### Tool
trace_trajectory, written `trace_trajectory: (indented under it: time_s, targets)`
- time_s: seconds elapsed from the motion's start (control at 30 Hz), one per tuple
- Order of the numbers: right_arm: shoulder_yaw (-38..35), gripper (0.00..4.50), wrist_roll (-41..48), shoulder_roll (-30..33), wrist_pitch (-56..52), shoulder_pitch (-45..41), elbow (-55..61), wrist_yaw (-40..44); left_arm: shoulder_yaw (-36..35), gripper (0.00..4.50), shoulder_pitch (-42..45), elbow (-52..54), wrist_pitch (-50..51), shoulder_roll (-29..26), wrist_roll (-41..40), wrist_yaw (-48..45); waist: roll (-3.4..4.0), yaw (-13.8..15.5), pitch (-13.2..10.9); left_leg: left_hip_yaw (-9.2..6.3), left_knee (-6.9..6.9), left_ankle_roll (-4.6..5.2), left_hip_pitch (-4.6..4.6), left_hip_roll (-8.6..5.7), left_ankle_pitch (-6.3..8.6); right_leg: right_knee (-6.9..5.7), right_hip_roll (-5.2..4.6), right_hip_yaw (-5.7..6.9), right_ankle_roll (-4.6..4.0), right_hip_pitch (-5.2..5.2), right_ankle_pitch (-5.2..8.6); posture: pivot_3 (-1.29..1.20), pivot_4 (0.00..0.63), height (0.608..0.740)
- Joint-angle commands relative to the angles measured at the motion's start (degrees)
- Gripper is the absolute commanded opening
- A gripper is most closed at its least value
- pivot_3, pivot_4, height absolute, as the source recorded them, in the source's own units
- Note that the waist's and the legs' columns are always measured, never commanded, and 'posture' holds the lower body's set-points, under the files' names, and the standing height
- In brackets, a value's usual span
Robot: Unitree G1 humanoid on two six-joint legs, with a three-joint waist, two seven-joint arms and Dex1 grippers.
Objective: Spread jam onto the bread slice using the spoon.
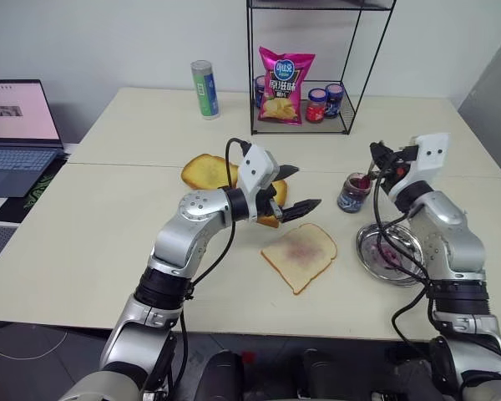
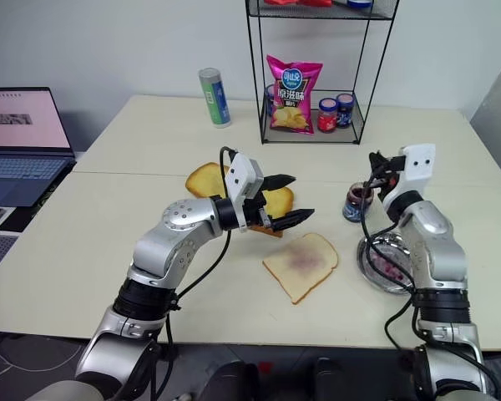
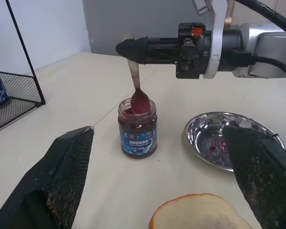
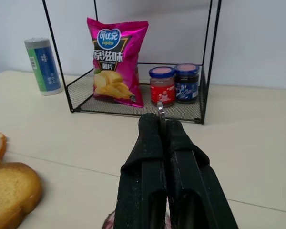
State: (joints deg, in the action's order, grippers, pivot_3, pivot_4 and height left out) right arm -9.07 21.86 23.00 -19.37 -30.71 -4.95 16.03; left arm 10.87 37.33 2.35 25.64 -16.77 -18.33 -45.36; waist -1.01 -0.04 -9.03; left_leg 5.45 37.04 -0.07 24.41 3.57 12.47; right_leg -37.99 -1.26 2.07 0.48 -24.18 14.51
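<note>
With its fingers spread wide and empty, the left gripper (image 1: 294, 189) hovers beside the toasted slices, just above the bread slice (image 1: 300, 255) near the table's front edge, while the right gripper (image 3: 128, 48), clamped on the spoon (image 3: 137, 90), dips it into the jam jar (image 3: 137, 128) for more jam.

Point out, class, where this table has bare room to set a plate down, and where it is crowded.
Bare room: the near-left tabletop between the laptop and the bread slice, and the far right, beyond the wire rack. Crowded: the middle and right, where the toasted slices, open left gripper, jam jar and metal dish cluster.
</note>
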Motion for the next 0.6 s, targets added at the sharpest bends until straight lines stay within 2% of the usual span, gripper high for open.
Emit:
trace_trajectory:
  time_s: [0.03, 0.37, 0.6]
  targets:
    - [-1.57, 0.03, 0.36, -0.54, -0.13, -1.54, 1.04, 0.16, -0.84, 4.5, 0.63, 2.18, -0.7, -0.27, 0.11, 0.34, 0.0, 0.0, 0.0, 0.01, 0.0, 0.0, 0.0, 0.0, 0.0, 0.0, 0.0, -0.01, 0.0, 0.0, 0.0, 0.0, 0.15, 0.74]
    - [-12.19, 0.03, 10.98, -6.06, -8.23, -4.38, 1.02, -6.69, -1.43, 4.5, 1.48, 0.55, -1.88, -0.92, 0.79, 0.12, 0.01, -0.05, 0.0, 0.01, 0.0, -0.05, -0.03, 0.02, -0.03, -0.06, 0.0, -0.01, -0.09, 0.0, -0.05, 0.0, 0.15, 0.74]
    - [-15.31, 0.03, 13.96, -7.19, -10.52, -4.81, 1.58, -9.16, -1.58, 4.5, 2.03, -0.4, -2.49, -1.33, 0.94, -0.17, 0.01, -0.08, 0.0, 0.02, -0.02, -0.04, -0.03, 0.02, -0.03, -0.05, 0.0, -0.02, -0.09, 0.0, -0.05, 0.0, 0.15, 0.74]
